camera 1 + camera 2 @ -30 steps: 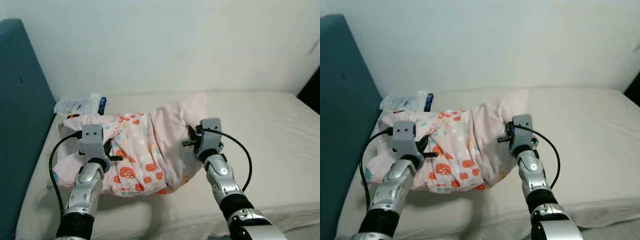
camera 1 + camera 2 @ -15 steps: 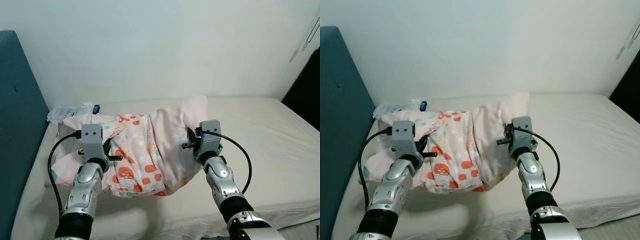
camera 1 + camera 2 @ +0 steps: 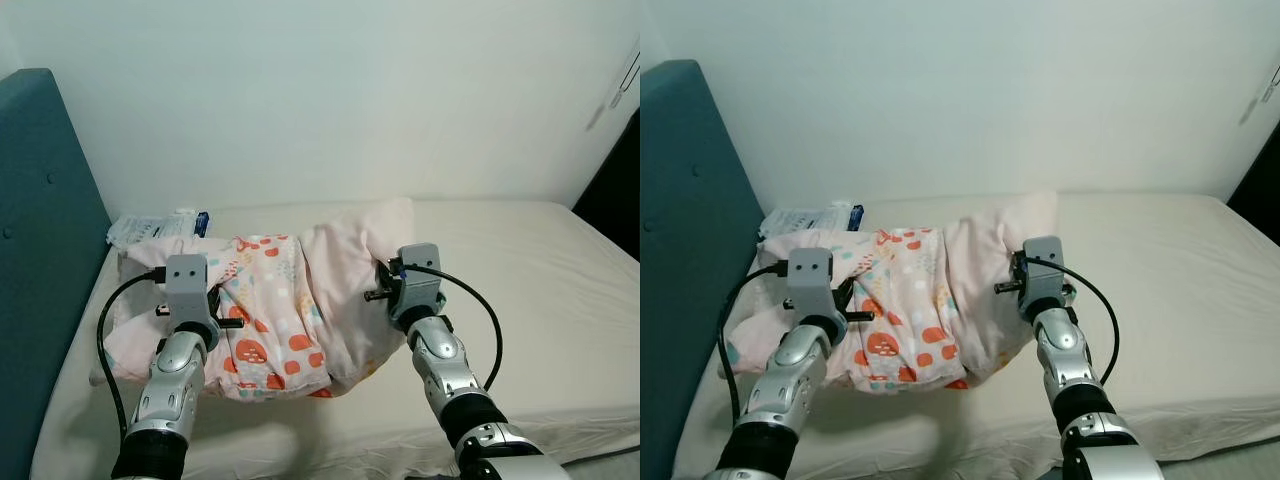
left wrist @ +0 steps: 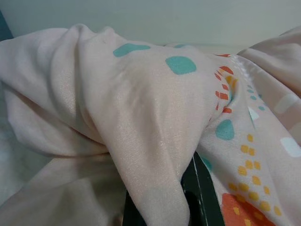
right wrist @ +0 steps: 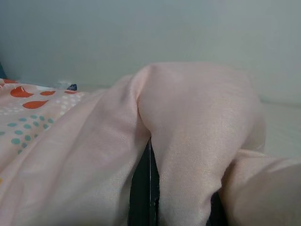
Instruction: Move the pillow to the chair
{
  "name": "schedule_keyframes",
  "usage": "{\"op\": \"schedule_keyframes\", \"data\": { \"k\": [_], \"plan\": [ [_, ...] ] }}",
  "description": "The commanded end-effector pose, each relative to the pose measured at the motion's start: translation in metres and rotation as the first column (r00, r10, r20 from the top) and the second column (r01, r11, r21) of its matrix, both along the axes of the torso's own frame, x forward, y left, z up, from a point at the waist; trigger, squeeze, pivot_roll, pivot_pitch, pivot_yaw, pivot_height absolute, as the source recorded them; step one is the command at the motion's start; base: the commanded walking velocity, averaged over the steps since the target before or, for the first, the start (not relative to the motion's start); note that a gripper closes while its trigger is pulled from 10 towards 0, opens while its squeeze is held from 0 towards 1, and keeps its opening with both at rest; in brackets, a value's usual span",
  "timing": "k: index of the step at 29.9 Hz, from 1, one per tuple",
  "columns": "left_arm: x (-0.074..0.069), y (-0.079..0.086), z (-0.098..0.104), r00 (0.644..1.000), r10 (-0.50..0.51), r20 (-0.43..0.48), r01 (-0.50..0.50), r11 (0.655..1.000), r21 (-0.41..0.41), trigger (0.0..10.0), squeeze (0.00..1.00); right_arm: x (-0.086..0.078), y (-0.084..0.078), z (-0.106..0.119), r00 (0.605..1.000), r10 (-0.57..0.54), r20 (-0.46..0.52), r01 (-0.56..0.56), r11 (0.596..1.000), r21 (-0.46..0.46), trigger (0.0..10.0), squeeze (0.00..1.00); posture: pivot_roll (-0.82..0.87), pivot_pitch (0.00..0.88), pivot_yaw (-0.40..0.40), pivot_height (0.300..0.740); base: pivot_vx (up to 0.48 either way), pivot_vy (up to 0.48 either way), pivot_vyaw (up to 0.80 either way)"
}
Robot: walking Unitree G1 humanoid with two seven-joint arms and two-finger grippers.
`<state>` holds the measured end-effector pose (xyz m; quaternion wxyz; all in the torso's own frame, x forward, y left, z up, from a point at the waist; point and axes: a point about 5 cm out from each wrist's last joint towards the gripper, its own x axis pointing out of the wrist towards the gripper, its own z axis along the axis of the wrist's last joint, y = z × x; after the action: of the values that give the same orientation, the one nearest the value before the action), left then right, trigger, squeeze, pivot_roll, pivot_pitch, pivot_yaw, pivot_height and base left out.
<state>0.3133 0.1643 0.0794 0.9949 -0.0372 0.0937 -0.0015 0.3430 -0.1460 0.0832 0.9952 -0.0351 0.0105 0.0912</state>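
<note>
Pink pillow (image 3: 300,300), printed with orange, teal and yellow shapes on its middle panel and plain pink toward the right, held up between two silver arms over a bed (image 3: 520,270); shadow on the sheet below its lower edge

Left end effector (image 3: 222,312) pressed into the pillow's left side, black fingers (image 4: 200,197) clamped on a bunched fold of the fabric, cloth draped over and between them in the left wrist view

Right end effector (image 3: 378,290) against the pillow's right side, black fingers (image 5: 143,188) closed on a thick ridge of plain pink fabric, cloth wrapped over both sides in the right wrist view

Black cable looping from each wrist housing down along the forearm

Pillow sagging in the middle between the two grips, its upper right corner rising above the right wrist housing

Near the head of the bed, just behind the pillow's left end: a white packet (image 3: 150,225) with blue print, lying flat on the sheet close to the wall

Teal headboard (image 3: 45,250) standing along the bed's left side, pale wall (image 3: 330,90) behind, dark edge of something at the far right, not identifiable
</note>
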Motion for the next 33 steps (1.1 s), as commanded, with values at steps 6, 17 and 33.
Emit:
{"op": "schedule_keyframes", "data": {
  "k": [6,17,33],
  "plan": [
    [0.0039,-0.0155,0.0084,0.997,-0.049,0.054,0.049,0.999,0.009,10.0,0.00,0.0039,0.0123,0.0051,0.998,0.062,0.000,-0.062,0.998,0.016,10.0,0.00,0.01,0.000,-0.079,0.734,0.000,0.000,-0.38],
    [0.0049,-0.0161,0.0068,0.998,-0.049,0.043,0.048,0.999,0.017,10.0,0.00,0.0042,0.0111,0.0052,0.998,0.068,-0.005,-0.068,0.998,0.008,10.0,0.00,0.01,0.000,-0.079,0.734,0.000,0.000,-0.80],
    [0.0049,-0.0144,0.0059,0.999,-0.031,0.041,0.030,0.999,0.017,10.0,0.00,0.0051,0.0114,0.0049,0.996,0.082,-0.024,-0.082,0.997,0.011,10.0,0.00,0.01,0.000,-0.086,0.734,0.000,0.000,-0.80]
  ]
}}
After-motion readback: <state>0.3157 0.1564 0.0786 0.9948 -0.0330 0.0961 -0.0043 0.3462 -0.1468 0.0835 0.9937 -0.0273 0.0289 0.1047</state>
